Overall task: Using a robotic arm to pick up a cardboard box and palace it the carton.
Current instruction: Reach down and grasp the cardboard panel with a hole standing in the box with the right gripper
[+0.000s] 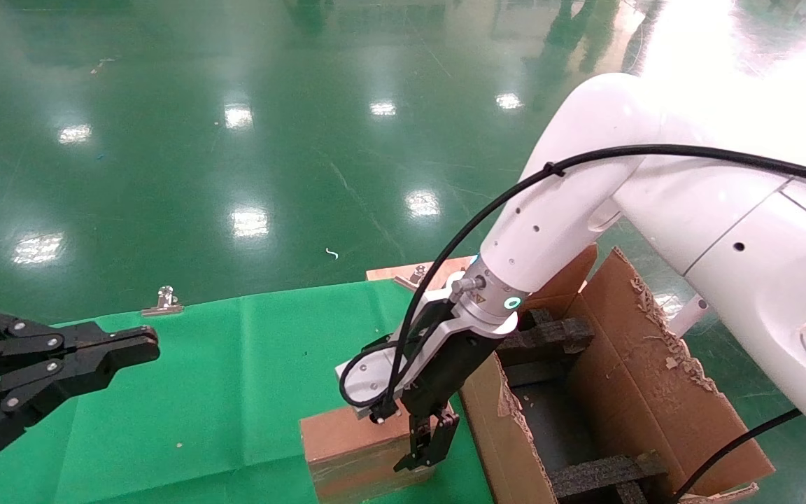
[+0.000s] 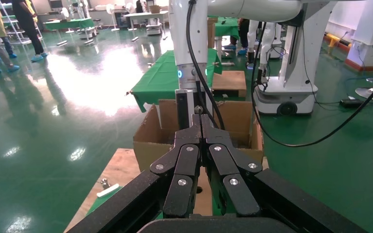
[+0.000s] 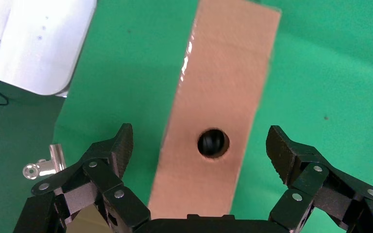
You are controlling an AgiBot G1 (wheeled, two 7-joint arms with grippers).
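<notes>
Our right hand [image 3: 201, 160] hangs spread over the cardboard box [image 3: 218, 111] on the bench [image 1: 221, 392], at nine o'clock from the carton [image 1: 648, 392]. It looks light and stiff; we should pinch its long sides.

The robotic arm [image 1: 655, 203] at the right of the head view is glossy white with small dark holes, a silver wrist collar bearing a teal light ring, and a looping black cable. Its right claw [image 1: 427, 441] is black and linked. The left claw [image 1: 123, 350], lower left, is all black with silver screws.
</notes>
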